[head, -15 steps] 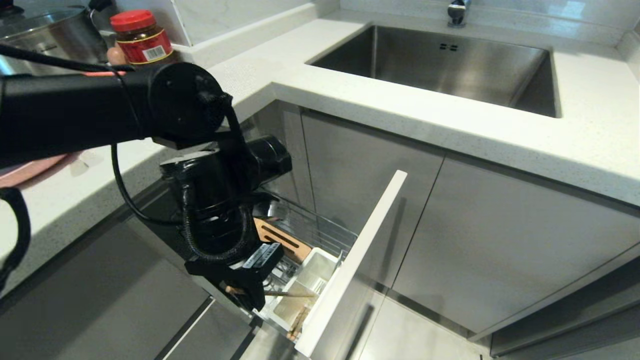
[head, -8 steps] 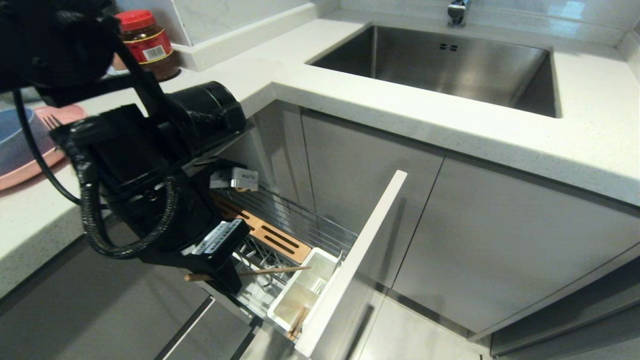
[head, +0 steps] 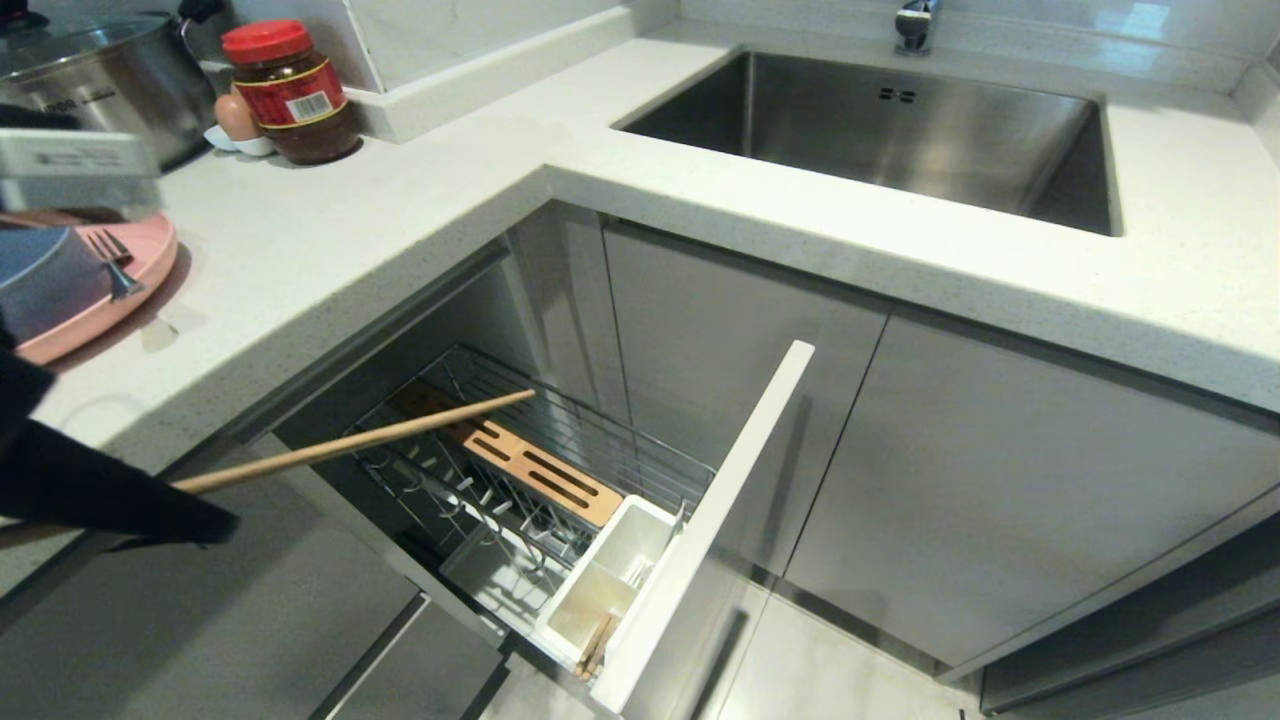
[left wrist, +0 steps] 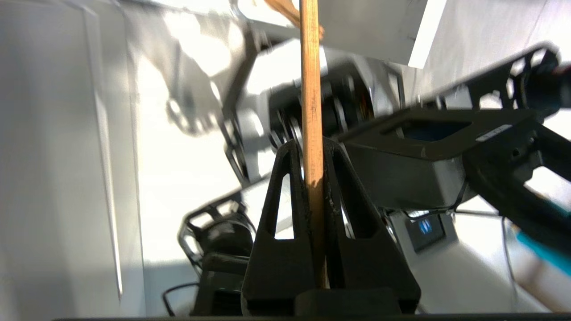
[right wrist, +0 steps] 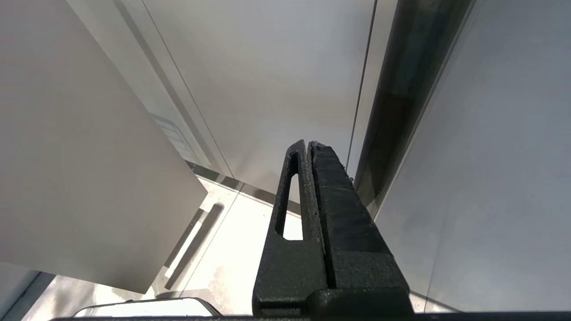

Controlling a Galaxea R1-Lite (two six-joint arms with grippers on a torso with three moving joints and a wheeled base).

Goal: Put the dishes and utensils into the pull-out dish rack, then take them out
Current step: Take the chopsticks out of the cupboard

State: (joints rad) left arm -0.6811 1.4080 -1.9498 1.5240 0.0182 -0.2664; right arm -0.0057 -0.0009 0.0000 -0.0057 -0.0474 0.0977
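Wooden chopstick (head: 360,445) (pinched), rack (head: 560,440), jar (head: 292,90)

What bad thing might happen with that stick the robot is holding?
The left gripper pinches just one chopstick, gripped near one end, so it might swing or slip out. Its long free end pokes out over the rack and could snag the wires. The other chopstick is left in the white cup.

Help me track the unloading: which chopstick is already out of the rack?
The chopstick clamped in the left gripper, slanting above the rack. The other chopstick is in the white cup by the front panel.
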